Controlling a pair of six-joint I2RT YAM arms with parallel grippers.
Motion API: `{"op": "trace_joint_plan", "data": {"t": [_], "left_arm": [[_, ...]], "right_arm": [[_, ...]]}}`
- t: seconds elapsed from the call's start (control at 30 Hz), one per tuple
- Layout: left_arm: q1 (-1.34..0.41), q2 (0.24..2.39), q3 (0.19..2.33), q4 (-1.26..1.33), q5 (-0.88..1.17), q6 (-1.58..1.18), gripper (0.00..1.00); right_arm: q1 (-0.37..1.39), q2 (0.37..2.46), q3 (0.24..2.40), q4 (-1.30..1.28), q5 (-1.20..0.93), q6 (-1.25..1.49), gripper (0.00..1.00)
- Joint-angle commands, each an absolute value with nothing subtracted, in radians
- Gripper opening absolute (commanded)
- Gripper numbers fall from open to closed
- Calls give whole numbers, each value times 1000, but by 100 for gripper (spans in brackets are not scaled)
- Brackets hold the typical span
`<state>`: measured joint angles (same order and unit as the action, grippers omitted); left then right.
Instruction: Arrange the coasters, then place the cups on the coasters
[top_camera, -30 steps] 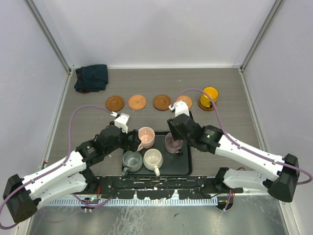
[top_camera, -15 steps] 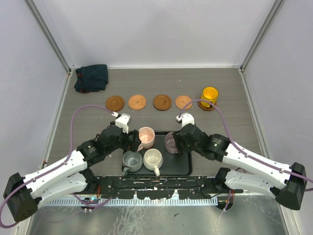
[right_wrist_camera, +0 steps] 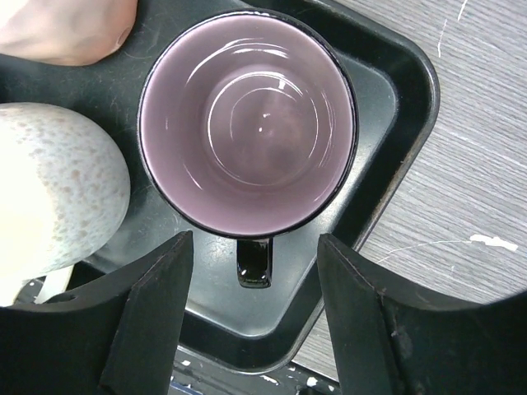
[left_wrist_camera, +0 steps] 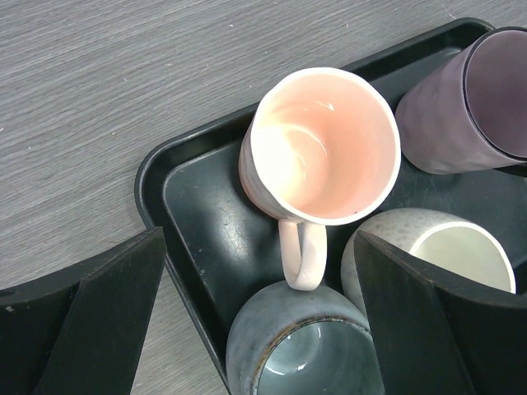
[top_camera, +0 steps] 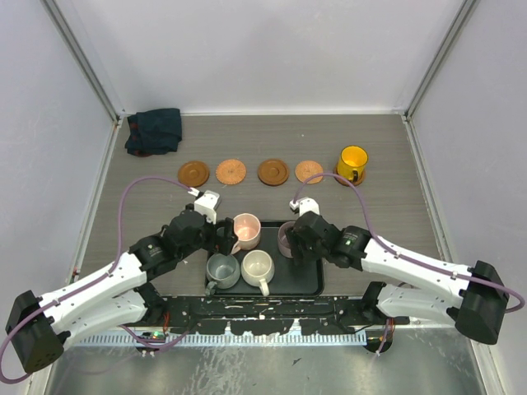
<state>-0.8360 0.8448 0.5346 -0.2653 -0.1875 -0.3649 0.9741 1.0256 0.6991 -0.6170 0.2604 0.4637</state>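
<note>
Robot lab test cell, white panel walls (top_camera: pixel 272 49), aluminium frame posts (top_camera: pixel 82 62), wood-grain table (top_camera: pixel 387 156), two bolted arms (top_camera: pixel 412 267).

No lettering, brand mark, number or sign can be read anywhere in view: not on the cups (top_camera: pixel 246 230), the black tray (top_camera: pixel 296 281), nor the coasters (top_camera: pixel 231 171) at 12 o'clock.

From above, the wrist covers your right fingers (right_wrist_camera: pixel 156 321) and much of the mauve cup (top_camera: pixel 285 236); a coaster lies under the yellow cup (top_camera: pixel 352 162). On the left wrist camera, the grey-green cup (left_wrist_camera: pixel 292 358) between the left fingers (left_wrist_camera: pixel 99 321) runs off the bottom edge. On the right wrist camera, the pink cup (right_wrist_camera: pixel 66 29) beyond the fingers is a cropped sliver.
</note>
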Motion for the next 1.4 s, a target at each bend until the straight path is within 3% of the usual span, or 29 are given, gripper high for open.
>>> {"op": "trace_joint_plan", "data": {"t": [0.0,1.37], "left_arm": [[-839,840,567,-229,-194,-348,98],[-839,858,542,-208,-209,-339,98]], "right_arm": [[977,1061,694,-558,274,486,66],[978,1196,638,-471,342,518,46]]}}
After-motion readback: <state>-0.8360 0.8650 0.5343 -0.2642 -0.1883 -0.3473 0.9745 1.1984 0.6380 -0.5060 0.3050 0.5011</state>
